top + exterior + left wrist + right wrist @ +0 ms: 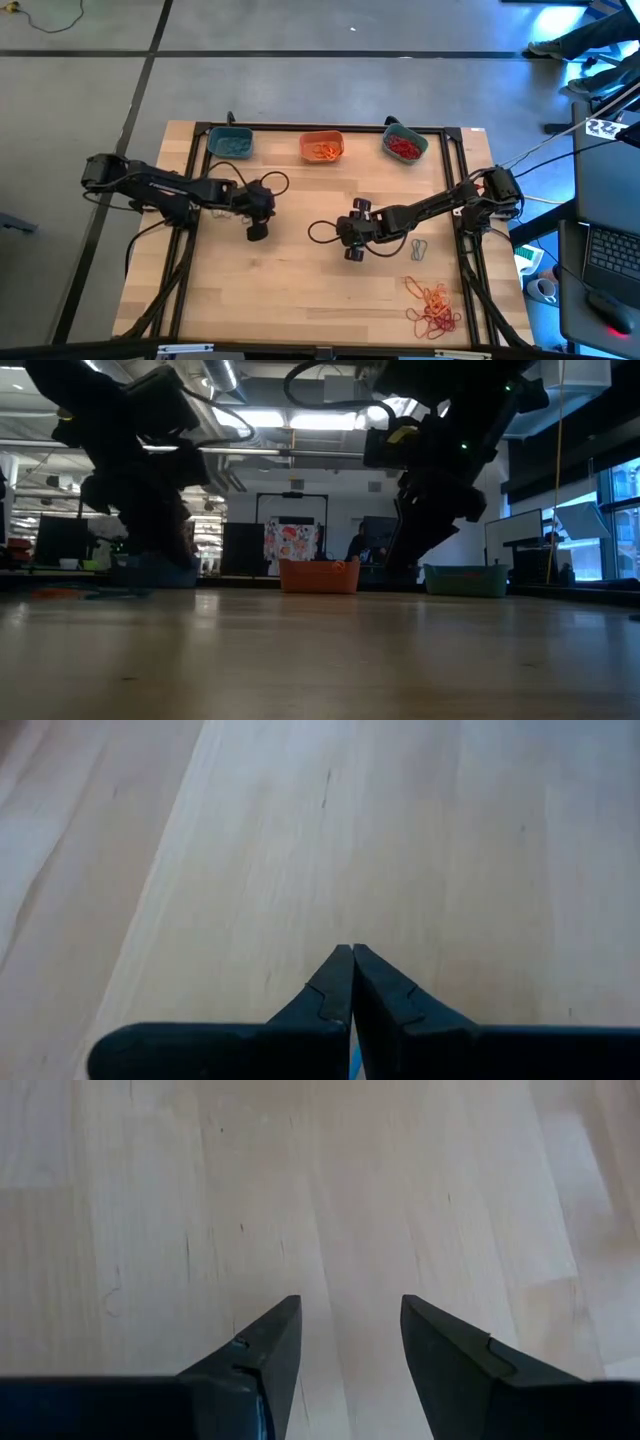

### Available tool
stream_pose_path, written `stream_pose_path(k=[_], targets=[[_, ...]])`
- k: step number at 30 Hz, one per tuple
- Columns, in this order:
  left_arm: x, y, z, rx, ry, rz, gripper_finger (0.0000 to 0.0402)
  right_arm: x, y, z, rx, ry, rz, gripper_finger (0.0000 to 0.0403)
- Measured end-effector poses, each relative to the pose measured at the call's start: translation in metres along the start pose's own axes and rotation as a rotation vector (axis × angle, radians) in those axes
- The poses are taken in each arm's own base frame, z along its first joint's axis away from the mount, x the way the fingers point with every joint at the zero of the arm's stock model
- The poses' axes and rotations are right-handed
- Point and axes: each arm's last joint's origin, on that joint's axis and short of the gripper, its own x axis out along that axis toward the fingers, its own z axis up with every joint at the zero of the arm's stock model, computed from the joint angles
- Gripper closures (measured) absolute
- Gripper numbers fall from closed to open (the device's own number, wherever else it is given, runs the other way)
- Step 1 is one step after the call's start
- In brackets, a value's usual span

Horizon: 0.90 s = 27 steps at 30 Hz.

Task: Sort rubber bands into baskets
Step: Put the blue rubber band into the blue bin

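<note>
Only from above is the loose heap of red and orange rubber bands (433, 308) seen at the near right, two grey ones (418, 249) just beyond. The right gripper (350, 1335) is held open over bare wood; the left gripper (352, 982) is pressed closed (nothing between). Three baskets (322, 146) line the far edge.

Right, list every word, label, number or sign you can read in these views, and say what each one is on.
No text can be read in any view.
Patterned white tag beyond the table's right edge in the high view: black marks, too small to read.
Colourful poster in the room behind the table in the low view: blurred, no legible words.
Three small plastic baskets: no labels visible.
</note>
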Motion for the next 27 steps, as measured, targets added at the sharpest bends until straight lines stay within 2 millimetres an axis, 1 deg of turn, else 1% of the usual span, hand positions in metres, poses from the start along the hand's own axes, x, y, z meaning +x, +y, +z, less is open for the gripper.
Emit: stream_pose_path(k=[11,19,22,24,27], targets=[[0.027,-0.006,0.010,0.062,-0.093,-0.076,0.0401,0.000,0.000,0.002,-0.016,-0.024,0.003,0.0231],[0.040,-0.008,0.015,0.037,-0.154,-0.106,0.0398,0.000,0.001,0.005,-0.006,-0.047,0.013,0.0231],[0.042,-0.009,0.019,0.042,-0.193,-0.110,0.0377,0.000,0.002,0.008,0.010,-0.079,0.018,0.0229],[0.043,-0.010,0.022,0.052,-0.235,-0.114,0.0353,0.000,0.002,0.011,0.014,-0.109,0.018,0.0223],[0.042,-0.010,0.026,0.055,-0.273,-0.118,0.0308,-0.001,0.003,0.015,0.019,-0.150,0.018,0.0203]])
